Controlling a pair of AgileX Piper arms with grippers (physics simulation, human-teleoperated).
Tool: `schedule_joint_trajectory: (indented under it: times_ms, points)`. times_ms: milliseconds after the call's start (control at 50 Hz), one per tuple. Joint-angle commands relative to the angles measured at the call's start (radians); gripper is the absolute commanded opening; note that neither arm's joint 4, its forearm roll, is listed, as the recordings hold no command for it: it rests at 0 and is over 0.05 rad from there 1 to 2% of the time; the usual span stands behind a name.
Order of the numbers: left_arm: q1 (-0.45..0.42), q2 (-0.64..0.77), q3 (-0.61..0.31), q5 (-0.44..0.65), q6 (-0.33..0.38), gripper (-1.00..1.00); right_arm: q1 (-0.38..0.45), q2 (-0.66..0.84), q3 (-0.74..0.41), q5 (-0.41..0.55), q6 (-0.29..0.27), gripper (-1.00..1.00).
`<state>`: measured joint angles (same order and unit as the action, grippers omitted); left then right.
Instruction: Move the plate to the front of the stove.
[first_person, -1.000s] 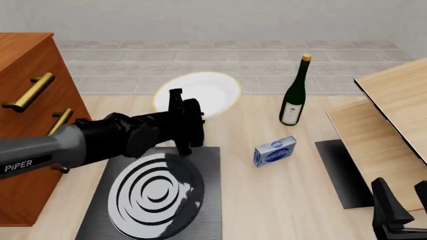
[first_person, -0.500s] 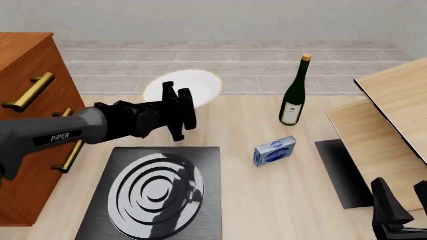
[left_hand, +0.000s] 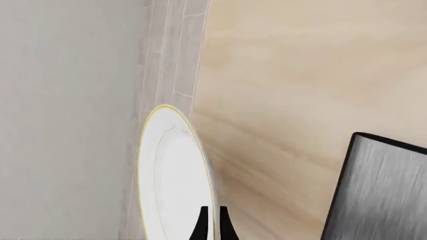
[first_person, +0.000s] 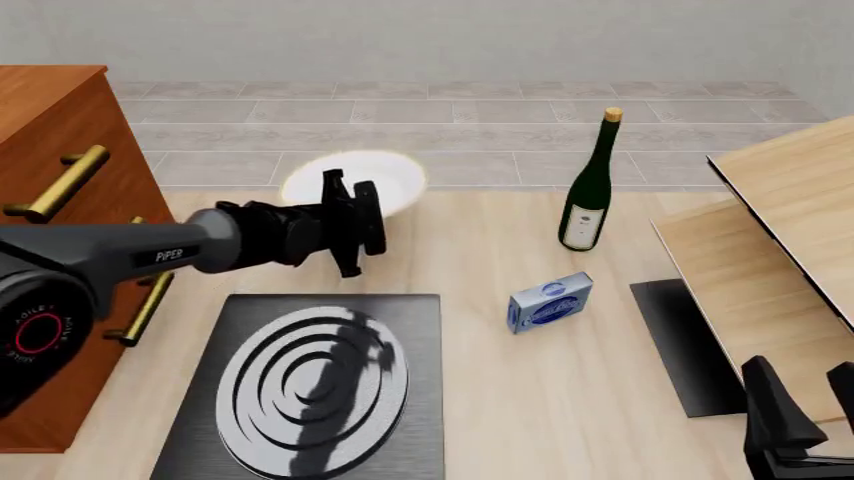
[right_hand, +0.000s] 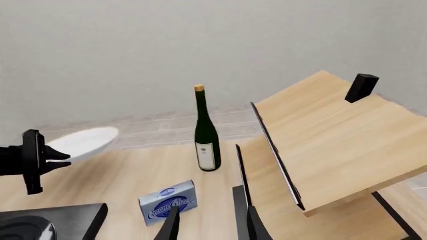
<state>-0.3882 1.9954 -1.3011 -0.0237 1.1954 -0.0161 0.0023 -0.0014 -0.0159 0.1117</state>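
Front view | left gripper (first_person: 350, 205) clenched on plate (first_person: 387, 172) rim (lifted, beyond stove (first_person: 320, 385))

Over the last 1 s the left arm (first_person: 160, 255) has stretched out further, carrying its gripper (first_person: 350, 222) away from the stove (first_person: 314, 385) toward the table's far edge. The plate (first_person: 387, 172), clamped at its near rim, has moved with it, shifting left and back, and now shows smaller past the gripper.
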Motion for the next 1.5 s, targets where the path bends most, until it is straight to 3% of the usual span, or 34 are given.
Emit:
schedule_joint_trajectory:
  times_ms: [20,820,920,960,1000,1040,1500]
  points:
    - [0.022,0.066,-0.067,0.005,0.008,-1.00,-0.002,0.002,0.000,0.002,-0.002,1.00]
    - [0.093,0.251,-0.230,0.048,0.034,-1.00,-0.004,0.005,0.000,0.002,0.001,1.00]
    - [0.090,0.258,-0.258,0.092,0.027,-1.00,-0.004,0.005,0.000,0.001,0.000,1.00]
    - [0.074,0.259,-0.305,0.165,-0.020,-1.00,-0.004,0.006,0.000,0.000,0.001,1.00]
    - [0.078,0.256,-0.308,0.175,-0.009,-1.00,-0.004,0.004,0.001,0.001,0.001,1.00]
    - [0.053,0.254,-0.344,0.239,-0.062,-1.00,-0.004,0.005,0.001,0.000,0.001,1.00]
    - [0.042,0.287,-0.423,0.357,-0.067,-1.00,-0.005,0.008,0.001,-0.003,0.002,1.00]
